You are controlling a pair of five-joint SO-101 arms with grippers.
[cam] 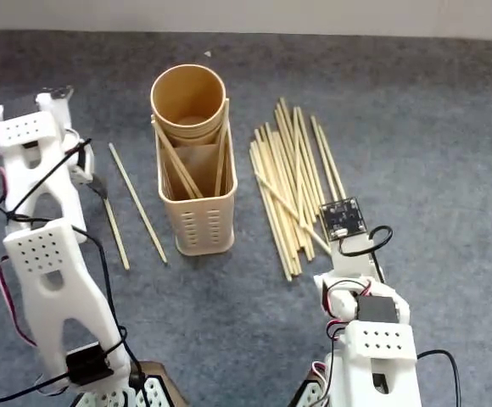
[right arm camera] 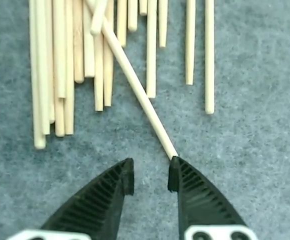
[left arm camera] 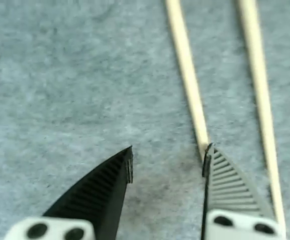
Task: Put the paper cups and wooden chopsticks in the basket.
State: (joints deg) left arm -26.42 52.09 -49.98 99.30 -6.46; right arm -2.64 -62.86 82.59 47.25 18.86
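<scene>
Tabletop (cam: 424, 127): grey, felt-like surface carrying everything.

Basket (cam: 197, 212): tall, beige and slotted, upright in the middle between the two arms.

Paper cups (cam: 188, 100): a nested stack standing in the far end of the basket, rims above its wall.

Chopsticks in basket (cam: 178, 167): a few wooden sticks lean inside it, just in front of the cups.

Loose pair (cam: 137, 203): two chopsticks lying flat on the tabletop beside the basket, on the left arm's side, roughly parallel and slightly apart.

Left claw (left arm camera: 168, 160): released, jaws spread wide, low over the grey surface at the end of the loose pair. One chopstick (left arm camera: 187, 80) ends right at the tip of one finger (left arm camera: 220, 175); the second chopstick (left arm camera: 257, 85) runs along the outer side of that same finger. Nothing lies between the jaws.

Pile of chopsticks (cam: 288, 170): many sticks lying side by side on the other side of the basket, near the right arm — mostly parallel, ends uneven.

Slanted chopstick (right arm camera: 135, 82): lies across the pile at an angle, its near end sticking out past the others.

Right claw (right arm camera: 150, 175): released with a moderate gap, just short of the pile's near ends. The slanted chopstick's tip touches the tip of one finger (right arm camera: 195, 195) — not between the jaws.
</scene>
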